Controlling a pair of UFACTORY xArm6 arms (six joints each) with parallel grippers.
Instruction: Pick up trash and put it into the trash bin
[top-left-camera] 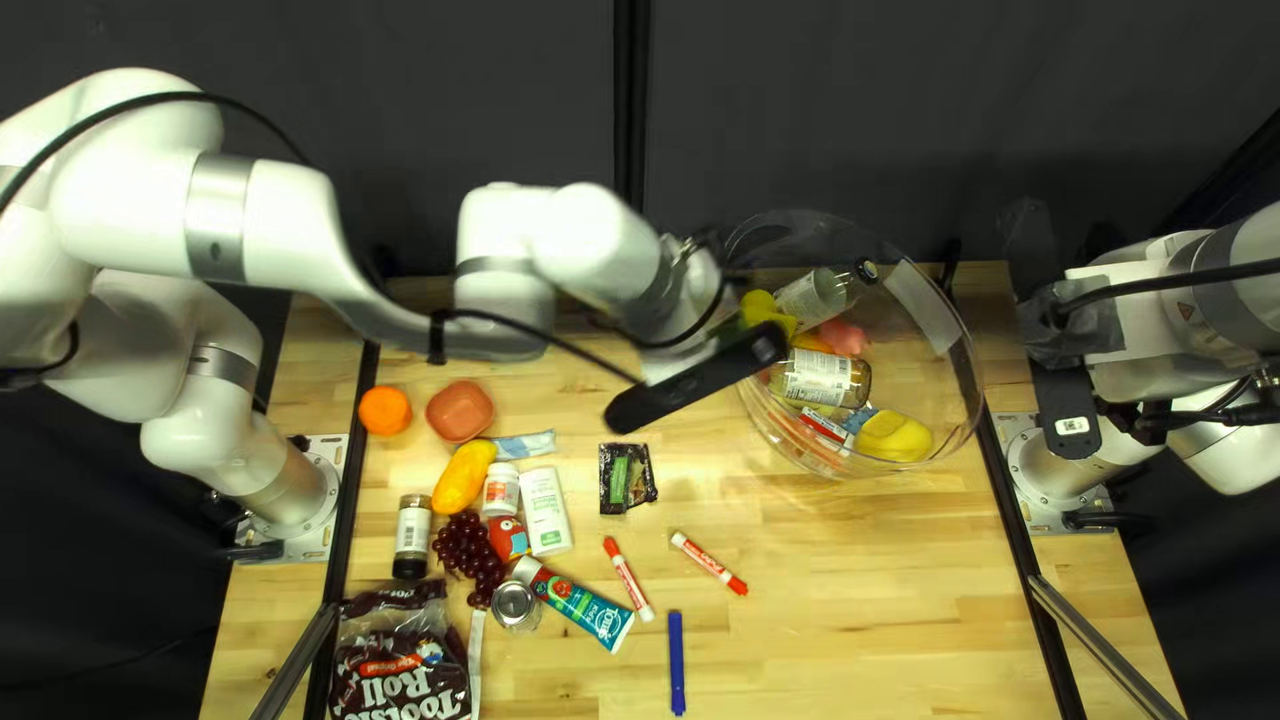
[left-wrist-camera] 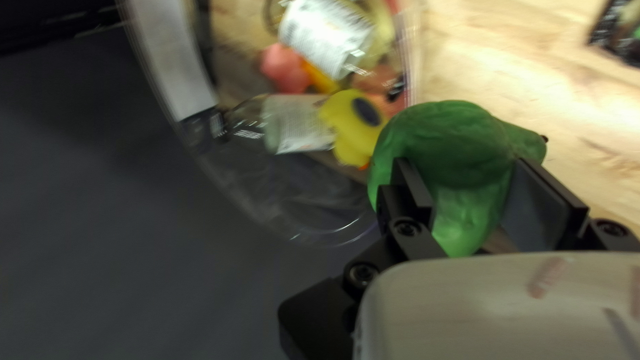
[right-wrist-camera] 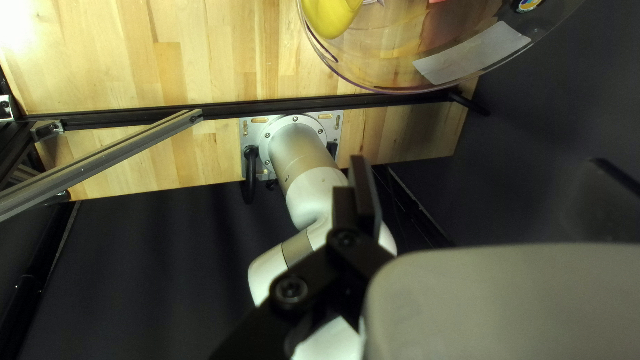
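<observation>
While the left hand (left-wrist-camera: 470, 177) grips the green toy (left-wrist-camera: 447, 140), the bin (top-left-camera: 958, 403) lies just rightward, top left view. Right hand (right-wrist-camera: 477, 163): wide.

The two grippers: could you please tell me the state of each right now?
Left gripper: closed on the green pepper.
Right gripper: open wide, holding nothing.

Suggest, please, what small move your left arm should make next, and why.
I would probably ease my left gripper a little further over the clear bin before opening it. It holds a green lumpy item, which in the left wrist view appears beside the bin's contents, with tabletop behind part of it, so releasing here might miss.
</observation>
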